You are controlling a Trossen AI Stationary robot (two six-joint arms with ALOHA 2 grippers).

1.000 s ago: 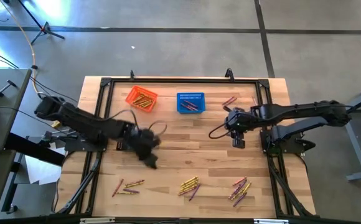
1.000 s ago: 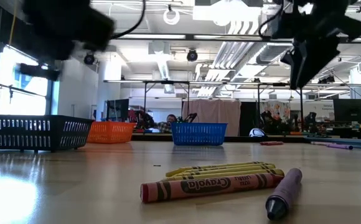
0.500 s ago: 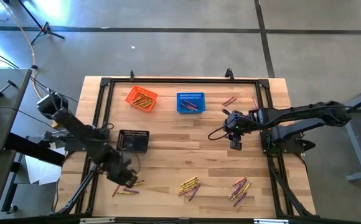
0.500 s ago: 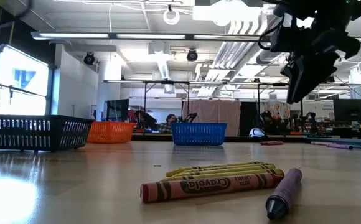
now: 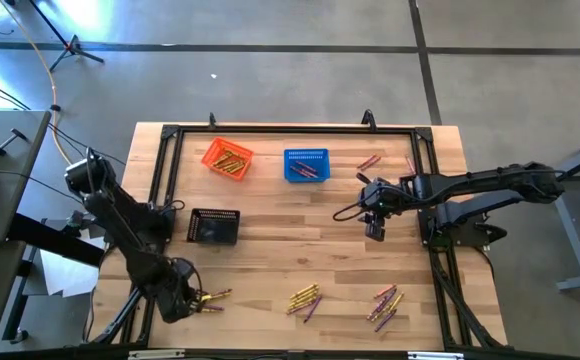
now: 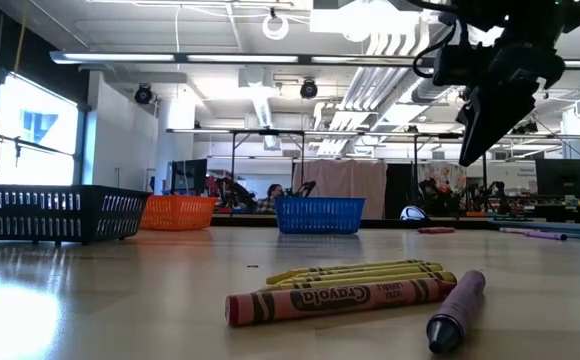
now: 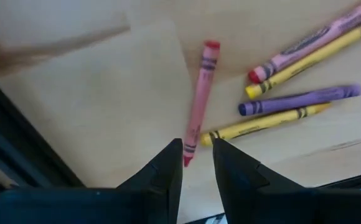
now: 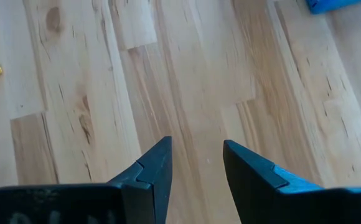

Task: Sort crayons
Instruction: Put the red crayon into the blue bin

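Left claw (image 7: 197,152) released over a red crayon (image 7: 200,102); right claw (image 8: 196,155) released, empty.

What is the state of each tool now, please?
Left tool: open, fingers either side of a red crayon's end, not gripping.
Right tool: open, empty.

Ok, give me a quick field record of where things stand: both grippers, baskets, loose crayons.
left gripper: front-left table corner, fingers slightly apart astride a red crayon, not gripped
right gripper: open, empty, hanging above bare table right of centre
orange basket: holds yellow crayons
blue basket: holds a few crayons
black basket: contents not visible
loose crayons: clusters along the front edge, a few near the back right
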